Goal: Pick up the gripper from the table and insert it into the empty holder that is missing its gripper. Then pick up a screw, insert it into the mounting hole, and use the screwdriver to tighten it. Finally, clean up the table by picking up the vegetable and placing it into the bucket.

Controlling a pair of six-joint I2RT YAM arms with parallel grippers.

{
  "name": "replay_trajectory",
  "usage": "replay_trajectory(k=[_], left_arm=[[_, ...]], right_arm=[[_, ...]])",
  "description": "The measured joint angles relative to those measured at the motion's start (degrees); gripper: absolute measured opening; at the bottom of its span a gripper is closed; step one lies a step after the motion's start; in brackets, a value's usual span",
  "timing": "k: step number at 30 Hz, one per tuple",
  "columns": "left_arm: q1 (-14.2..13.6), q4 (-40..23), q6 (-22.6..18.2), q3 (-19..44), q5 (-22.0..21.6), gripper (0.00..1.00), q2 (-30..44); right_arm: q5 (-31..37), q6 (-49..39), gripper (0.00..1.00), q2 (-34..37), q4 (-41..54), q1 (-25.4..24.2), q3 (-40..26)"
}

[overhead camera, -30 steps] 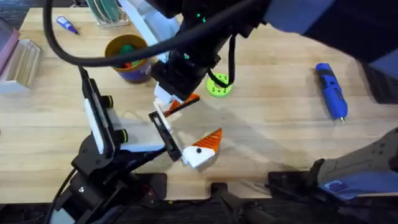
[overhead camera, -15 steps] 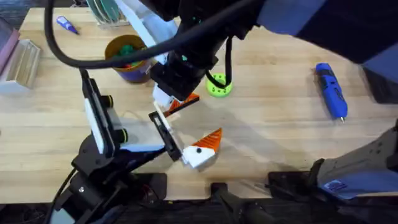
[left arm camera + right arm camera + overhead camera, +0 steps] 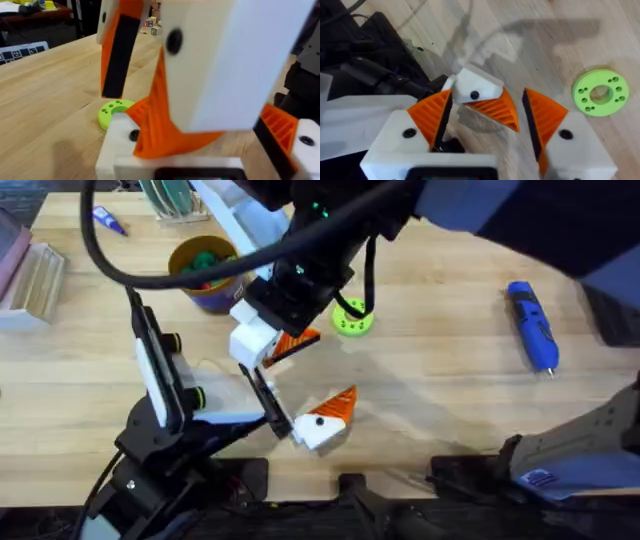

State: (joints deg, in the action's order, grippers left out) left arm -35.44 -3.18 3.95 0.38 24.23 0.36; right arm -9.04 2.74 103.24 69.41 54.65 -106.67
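Since a moment ago, right gripper [image 3: 262,352] has stayed nearly in place above the bench [image 3: 450,400], fingers open and empty. Left wrist view: left gripper [image 3: 200,145] parted around another gripper's orange tip [image 3: 165,125].

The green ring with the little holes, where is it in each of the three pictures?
Overhead: the green disc lies on the table just right of the dark arm, right of the bucket.
Left wrist: it lies flat on the wood behind the orange-tipped fingers.
Right wrist: it lies near the right edge, beyond the white and orange fingers.
Shared landmark: the disc's wooden table.
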Motion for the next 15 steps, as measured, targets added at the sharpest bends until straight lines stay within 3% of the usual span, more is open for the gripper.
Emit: replay_trajectory(k=[6, 15], left_arm=[[0.0, 0.0, -0.1, 0.0, 0.2, 0.986, 0.0], [0.0, 0.0, -0.1, 0.0, 0.2, 0.985, 0.0]], right_arm=[[-0.3, 0.0, 0.860, 0.0, 0.3, -2.3, 0.0], [-1.3, -0.2, 0.861, -0.1, 4.6, -12.5, 0.0]])
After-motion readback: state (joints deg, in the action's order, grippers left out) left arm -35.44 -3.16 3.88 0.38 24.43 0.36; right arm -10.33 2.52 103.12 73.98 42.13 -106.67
